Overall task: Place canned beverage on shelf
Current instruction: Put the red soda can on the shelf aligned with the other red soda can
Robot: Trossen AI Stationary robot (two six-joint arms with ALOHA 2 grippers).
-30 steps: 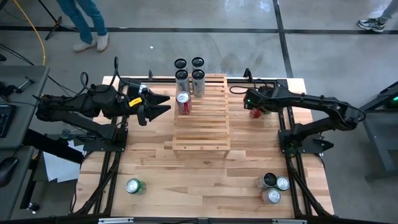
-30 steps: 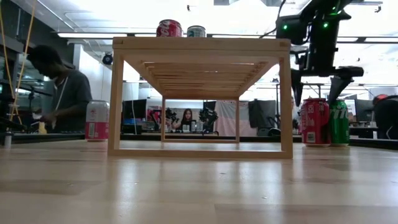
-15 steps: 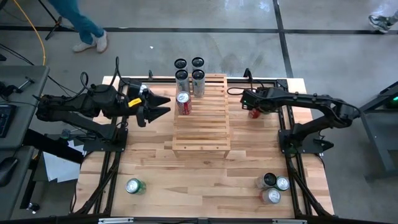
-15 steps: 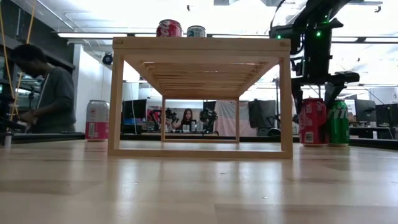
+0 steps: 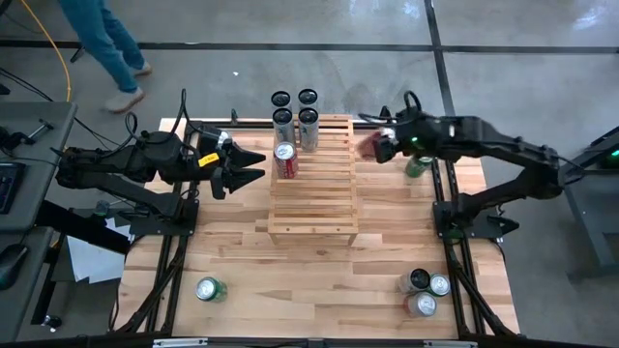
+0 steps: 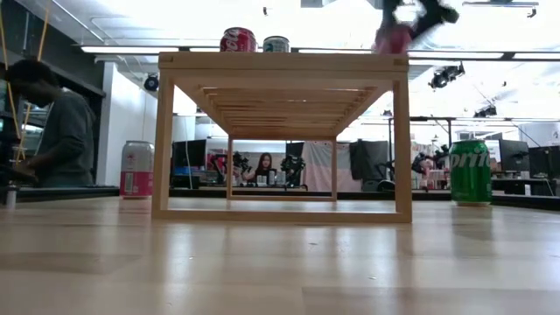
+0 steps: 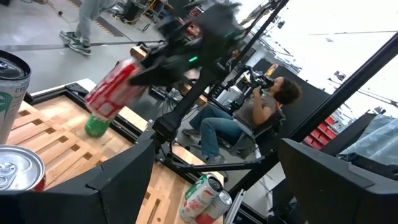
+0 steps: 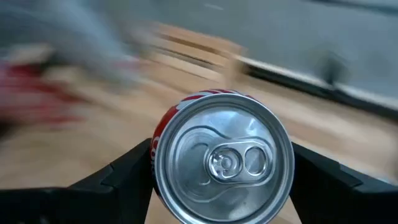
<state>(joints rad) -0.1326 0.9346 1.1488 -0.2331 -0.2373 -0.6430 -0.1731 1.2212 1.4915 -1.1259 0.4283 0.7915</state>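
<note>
Pinching the rigid, slick red can [image 8: 222, 160] across its sidewall, the right gripper [image 5: 384, 146] nears the shelf [image 5: 314, 203]; left gripper [image 5: 253, 166] spread.

One camera looks straight down on the whole tabletop [image 5: 319, 261], another sits low at its near edge facing level through the shelf [image 6: 282, 63] into the room, both showing the shelf, and each wrist camera looks forward close past its own fingers [image 8: 323, 171].

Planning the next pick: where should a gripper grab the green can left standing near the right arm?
Grip the green can around its round side wall at mid-height, coming from above or from its open side: it stands upright, alone on the table.
</note>
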